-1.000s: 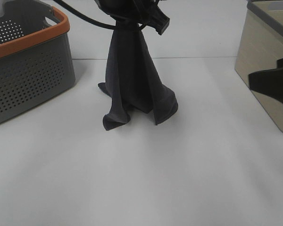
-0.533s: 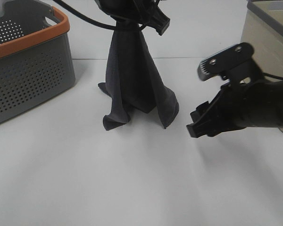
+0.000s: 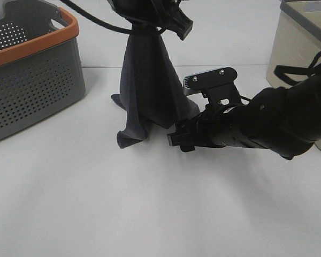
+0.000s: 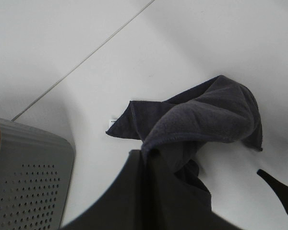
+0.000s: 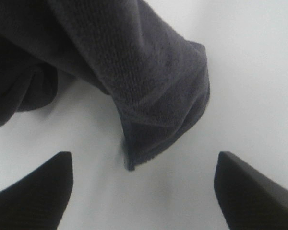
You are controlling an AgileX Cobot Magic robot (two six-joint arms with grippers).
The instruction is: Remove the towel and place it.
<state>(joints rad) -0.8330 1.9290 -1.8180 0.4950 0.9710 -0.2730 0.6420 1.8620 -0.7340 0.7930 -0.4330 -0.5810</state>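
The dark charcoal towel [image 3: 147,85] hangs from my left gripper [image 3: 148,25], which is shut on its bunched top. Its lower folds rest on the white table [image 3: 123,203]. My right gripper [image 3: 180,111] is open and low, with its jaws either side of the towel's lower right corner. In the right wrist view that towel corner [image 5: 158,91] hangs just ahead of the open right gripper [image 5: 139,191], apart from both fingertips [image 5: 38,187]. In the left wrist view the towel [image 4: 206,115] drapes below the left gripper [image 4: 151,155], and its white tag [image 4: 112,122] shows.
A grey perforated basket with an orange rim [image 3: 37,80] stands at the left and also shows in the left wrist view [image 4: 24,172]. A beige box [image 3: 294,59] stands at the right edge behind my right arm.
My right arm has come in from the right and moved left until its open gripper reached the towel's lower right corner. The left gripper and towel have stayed put.
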